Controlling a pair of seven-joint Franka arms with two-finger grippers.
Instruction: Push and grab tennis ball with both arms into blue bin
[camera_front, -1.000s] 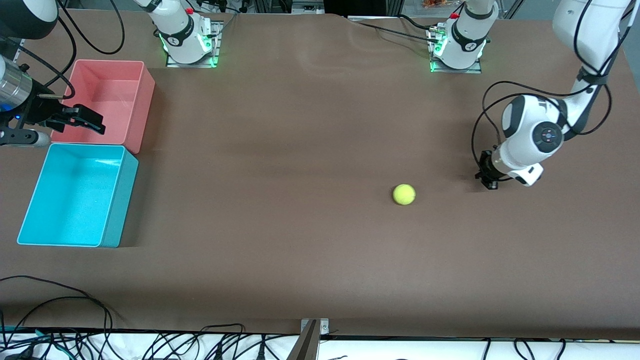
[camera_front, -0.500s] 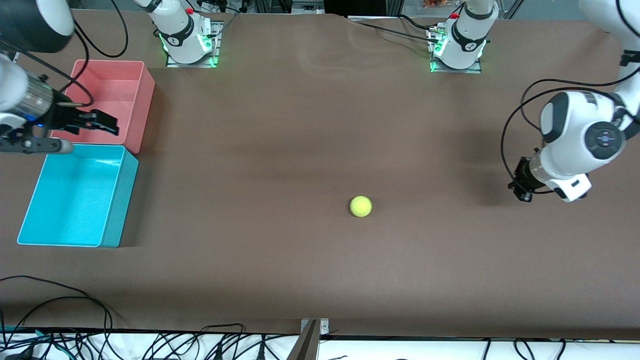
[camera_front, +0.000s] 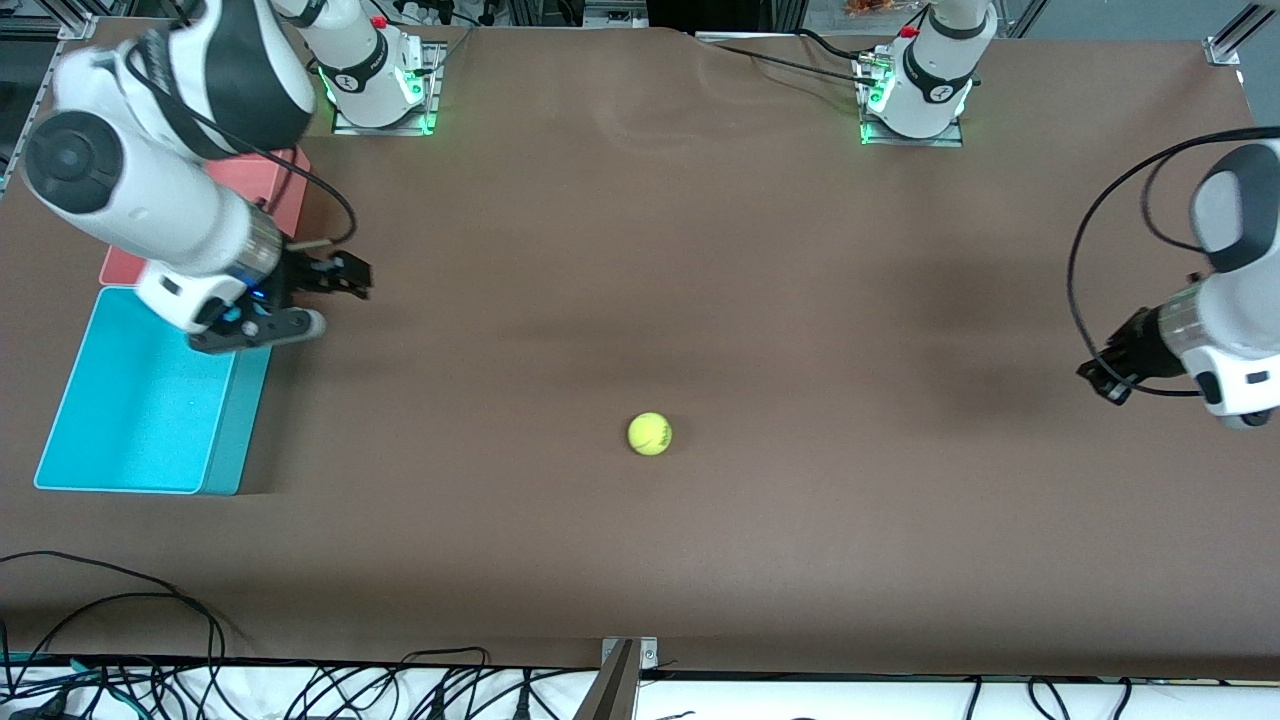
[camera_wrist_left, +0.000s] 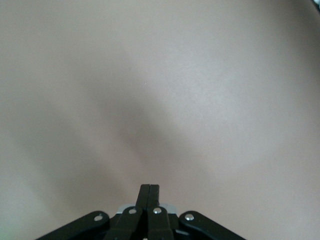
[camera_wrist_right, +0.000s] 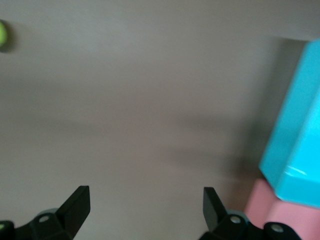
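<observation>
i'm seeing the tennis ball (camera_front: 650, 434) sitting free on the bare brown table (camera_front: 700, 250), roughly mid-table and well apart from both arms; nothing is touching it. the left gripper (camera_front: 1098, 381) is hovering high over the table at the left arm's end, its fingers (camera_wrist_left: 149, 192) pressed fully together and gripping nothing, so i'm judging it is set up as a pusher rather than a grabber. the right gripper (camera_front: 352, 277) is hanging over the table just beside the bins, jaws spread wide and empty; in its wrist view the ball (camera_wrist_right: 3, 35) is showing only at the edge, well off from the fingers (camera_wrist_right: 78, 201). the blue bin (camera_front: 60, 400) is lying at the right arm's end, nearer to the front camera than the pink bin (camera_front: 288, 185), and nothing is showing inside the part i can see. progress, as i'm reading it: the ball is only partway toward the bin. remaining: the right gripper closing on the ball, lifting it, carrying it over the blue bin, releasing.
</observation>
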